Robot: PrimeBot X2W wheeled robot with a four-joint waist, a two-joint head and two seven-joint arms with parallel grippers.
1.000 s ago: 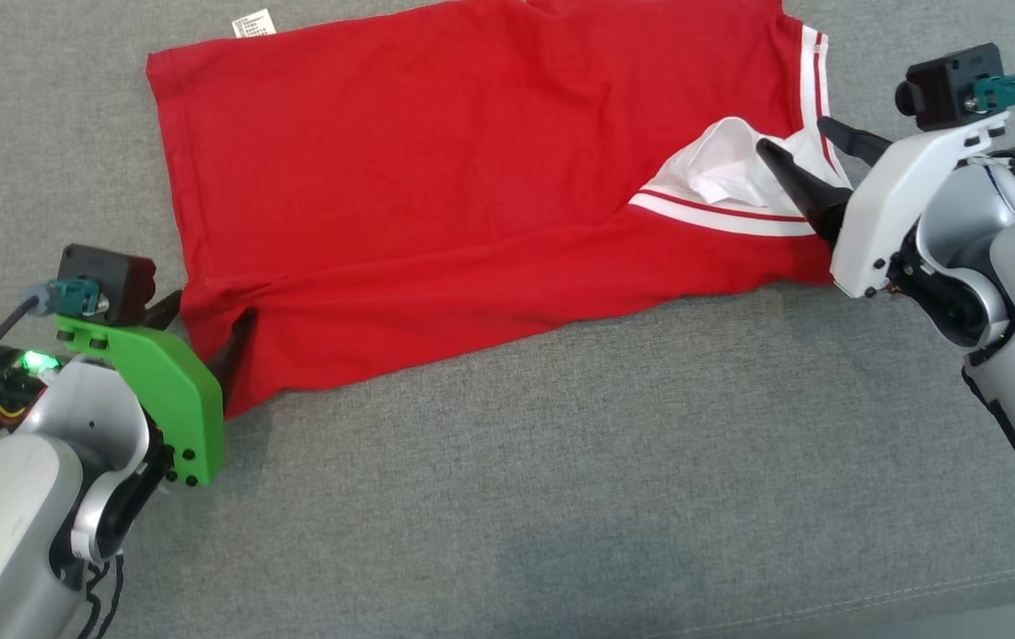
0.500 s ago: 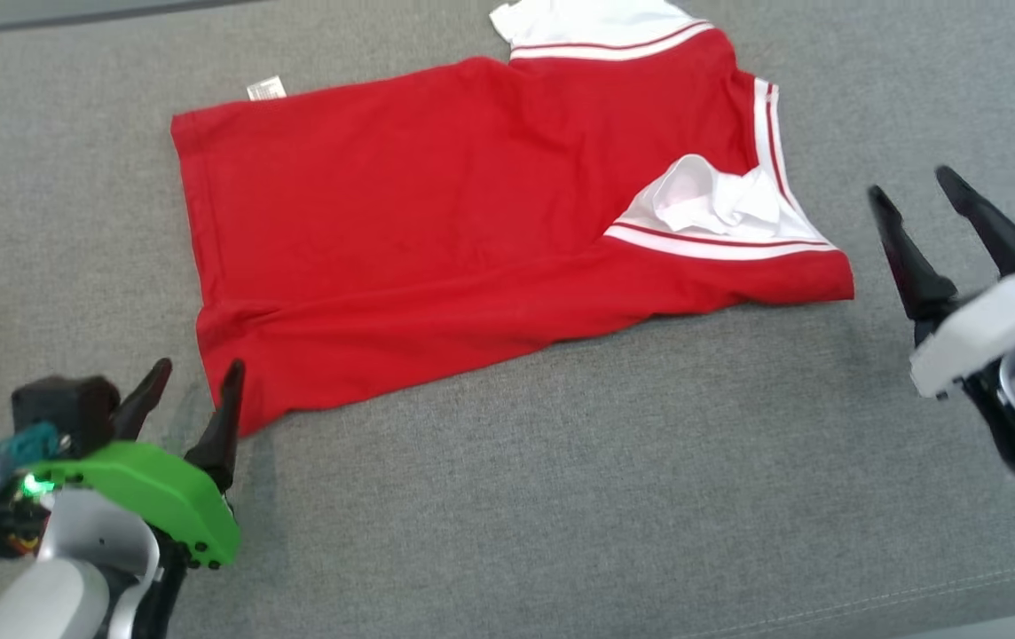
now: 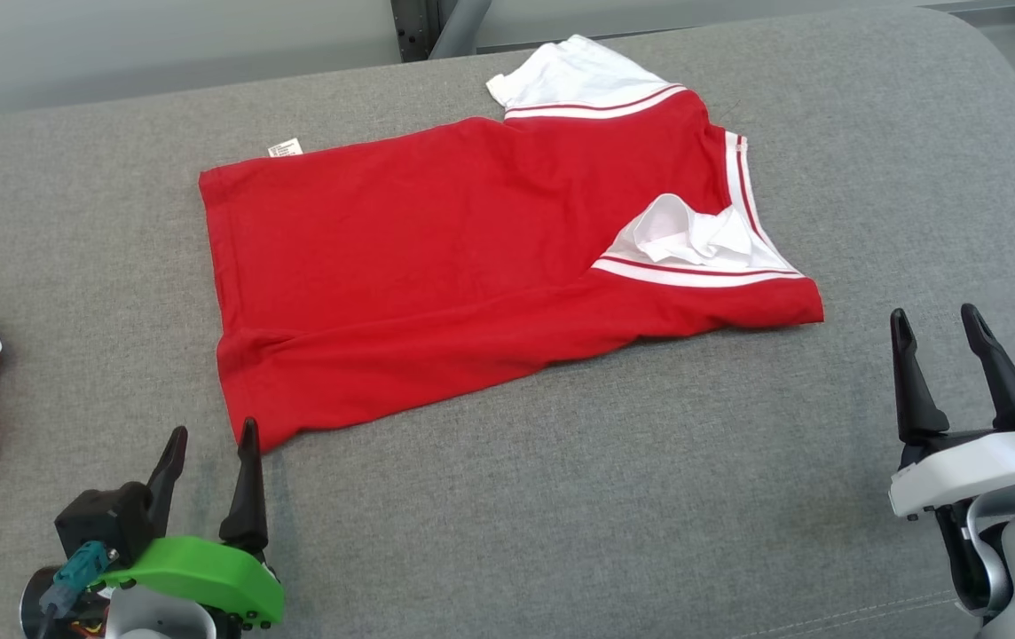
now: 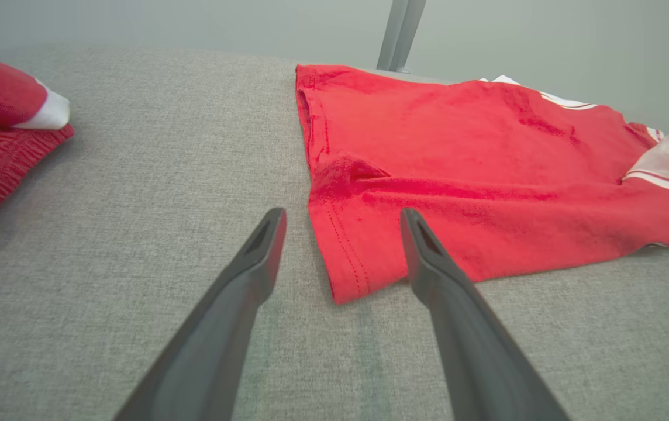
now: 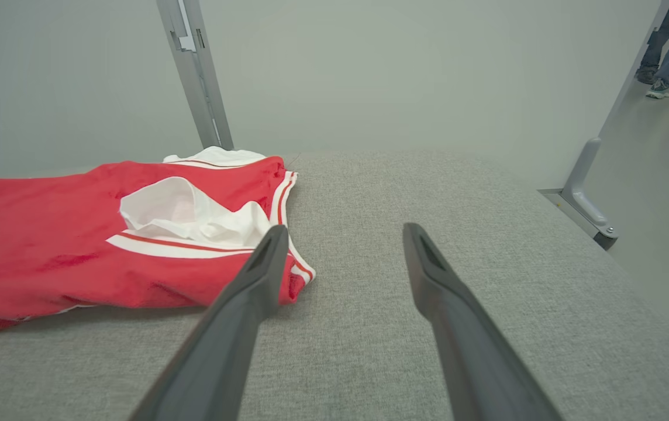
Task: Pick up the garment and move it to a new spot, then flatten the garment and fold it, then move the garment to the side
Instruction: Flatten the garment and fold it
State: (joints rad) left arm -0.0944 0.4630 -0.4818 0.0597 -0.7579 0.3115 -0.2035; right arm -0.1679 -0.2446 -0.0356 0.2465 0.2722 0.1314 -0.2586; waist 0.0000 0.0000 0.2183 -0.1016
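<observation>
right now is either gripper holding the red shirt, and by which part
Nothing is held. The left gripper stands open at the near hem corner of the red shirt, and the right gripper is open, off its sleeve end.

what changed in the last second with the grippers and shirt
Both pulled back toward the robot: the left gripper off the hem corner of the red shirt, the right gripper off its white sleeve. Both stand open, clear of it. The shirt lies as before on the grey cushion; the head camera tilted up.
</observation>
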